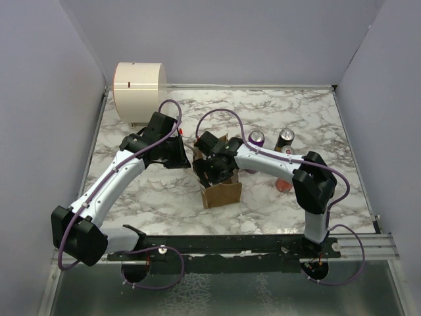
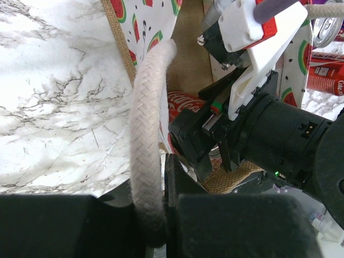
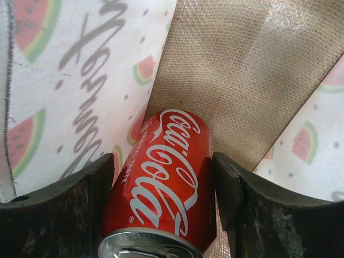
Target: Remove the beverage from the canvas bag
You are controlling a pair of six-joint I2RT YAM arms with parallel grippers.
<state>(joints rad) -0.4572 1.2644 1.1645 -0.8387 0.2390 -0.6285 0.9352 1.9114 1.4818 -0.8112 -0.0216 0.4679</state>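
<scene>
Grasp made: the right gripper (image 3: 164,185) had its jaws pinched on the cola can (image 3: 161,161) inside the canvas bag (image 3: 258,70), and the left gripper (image 2: 153,212) clamped its handle (image 2: 148,107). Next, surely, a straight lift.

Cola can (image 3: 161,177) lid cut off by edge; top view: can hidden inside canvas bag (image 1: 222,194).

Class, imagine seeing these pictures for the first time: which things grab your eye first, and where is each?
The red Coca-Cola can stands out inside the canvas bag at the middle of the marble table, with the right pincer closed on its sides. Next comes the bag's thick white rope handle, pinched in the left pincer. Two more cans stand behind the bag.
</scene>
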